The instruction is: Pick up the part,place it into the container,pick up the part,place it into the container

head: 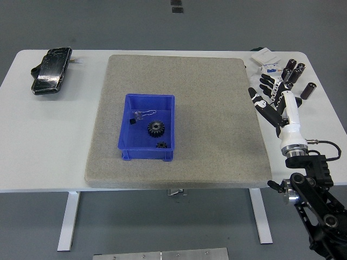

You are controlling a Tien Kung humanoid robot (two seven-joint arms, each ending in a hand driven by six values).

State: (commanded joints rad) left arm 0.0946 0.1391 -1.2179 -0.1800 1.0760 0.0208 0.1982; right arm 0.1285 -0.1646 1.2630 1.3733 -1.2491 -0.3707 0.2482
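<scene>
Right hand: white shell with black fingertips, right side of the frame, over the tabletop just past the mat's right edge; fingers spread and relaxed, grasping nothing, touching nothing that can be made out.
Right arm: white forearm narrowing to a metal collar, then black jointed links running off the lower right corner; a thin black cable loops beside the collar.
Clutter by the hand: dark cylinders standing in a cluster at upper right, with small white boxes just left of them; details too small to tell.
Mat: grey, coarse, felt-like, roughly square, covering the middle of the tabletop.
Container: blue plastic bin, rectangular, open top, left of centre on the mat.
Large gear: black, toothed, round, lying flat inside the container.
Small gear: black, near the container's lower wall.
Clear piece: thin, see-through, with a small black block at its end, in the container's upper part.
Dark device: glossy, black, oblong, upper left of the frame.
Tabletop: white, smooth, rounded corners.
</scene>
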